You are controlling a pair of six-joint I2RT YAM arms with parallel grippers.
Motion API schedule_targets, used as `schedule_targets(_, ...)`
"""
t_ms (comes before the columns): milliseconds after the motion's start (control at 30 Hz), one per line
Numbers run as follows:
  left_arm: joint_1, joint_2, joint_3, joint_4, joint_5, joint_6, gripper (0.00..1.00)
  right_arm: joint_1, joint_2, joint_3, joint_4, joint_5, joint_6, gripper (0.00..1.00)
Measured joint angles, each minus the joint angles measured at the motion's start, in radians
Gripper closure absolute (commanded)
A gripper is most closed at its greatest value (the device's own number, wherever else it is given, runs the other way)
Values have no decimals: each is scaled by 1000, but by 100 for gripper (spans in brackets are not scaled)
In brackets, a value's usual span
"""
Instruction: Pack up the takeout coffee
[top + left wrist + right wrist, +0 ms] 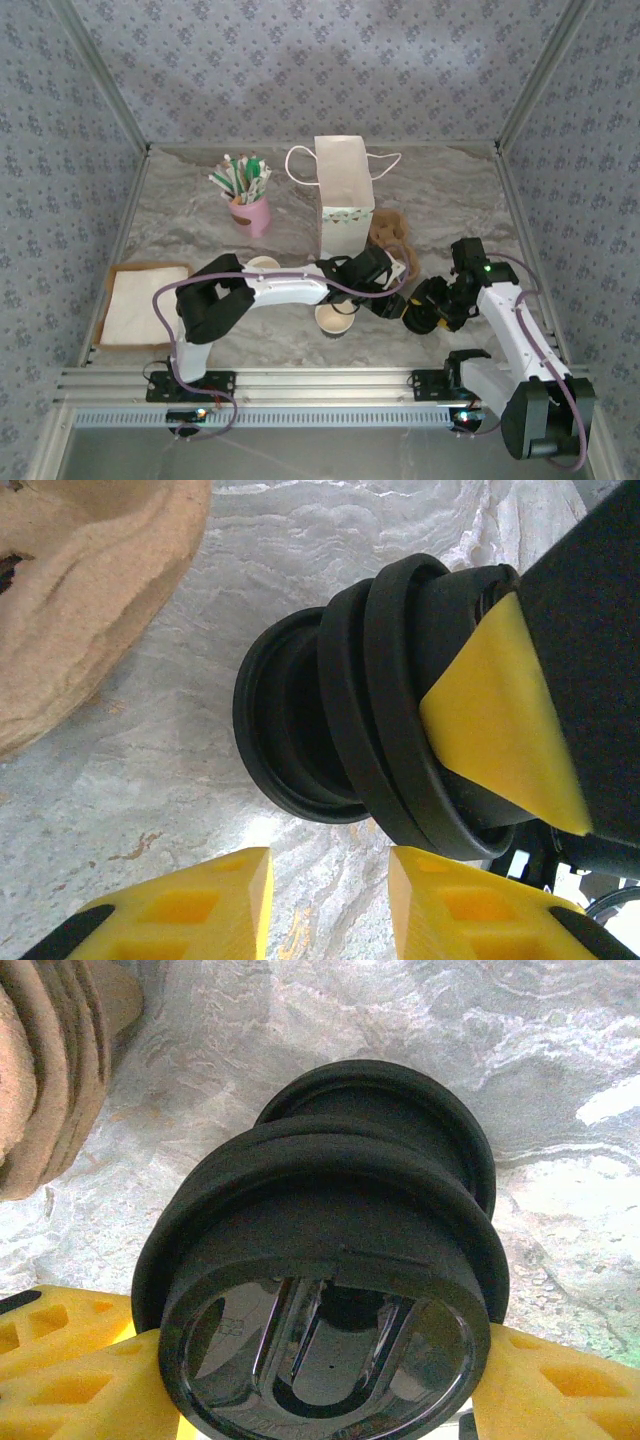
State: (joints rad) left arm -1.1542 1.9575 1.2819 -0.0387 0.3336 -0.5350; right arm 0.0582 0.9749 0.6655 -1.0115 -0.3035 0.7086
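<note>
The step in hand is judged to be lidding. The right gripper [320, 1370] is clamped across a nested stack of black lids [330, 1200], with a yellow finger on either side of the nearest rim. The stack appears to be held off the table [560, 1060]. The left gripper [330, 865] stands partly open and empty. The stack lies just ahead of its fingertips and apart from them. The stack's long axis runs outward from the right gripper, tilted down toward the table. Its moulded face looks back at the right wrist, and its hollow end points away, across the front of the left gripper. The paper cup [335, 320] stands upright and uncovered near the left gripper, on the side toward the arm bases. The next move calls for the left gripper to close on the outermost lid alone and draw it off along the axis. The lid must then be turned hollow-down over the cup. A skewed pull may bring off two lids.
</note>
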Motion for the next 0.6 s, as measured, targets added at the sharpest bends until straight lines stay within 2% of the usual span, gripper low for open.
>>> schedule_targets(267,0,16,0,26,34,-17,59,0,0,-4,-2,-1,0,30)
schedule_targets(600,2,16,-32,97,68,-69,59,-5,0,-14,-3,-2,0,30)
